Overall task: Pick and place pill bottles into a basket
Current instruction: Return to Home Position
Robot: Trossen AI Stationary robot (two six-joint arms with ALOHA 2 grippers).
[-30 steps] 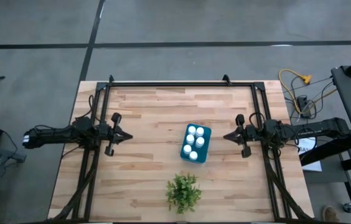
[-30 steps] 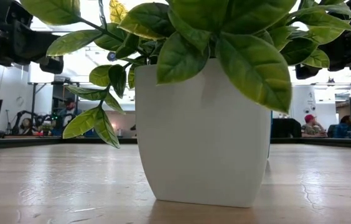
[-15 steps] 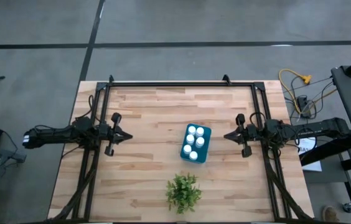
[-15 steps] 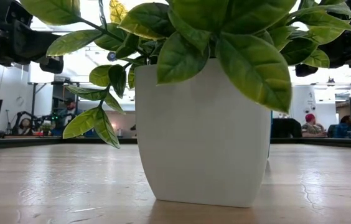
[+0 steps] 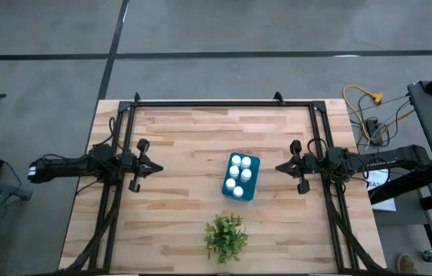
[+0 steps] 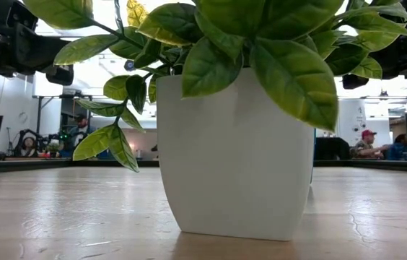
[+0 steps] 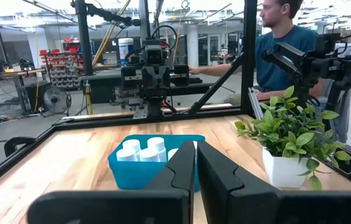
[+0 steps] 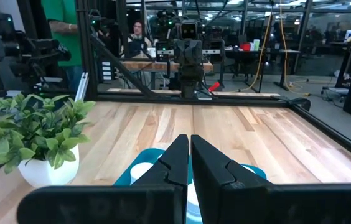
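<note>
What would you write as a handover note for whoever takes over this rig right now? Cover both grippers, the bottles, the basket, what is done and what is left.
Left gripper: shut, empty, at the left side of the table, pointing toward the basket.
Right gripper: shut, empty, at the right side, facing it.
Bottles: six caps show inside the basket, mid-table, near the plant.
Done: every bottle in view is in the basket.
Left: probably nothing to pick; at most, parking the arms.
</note>
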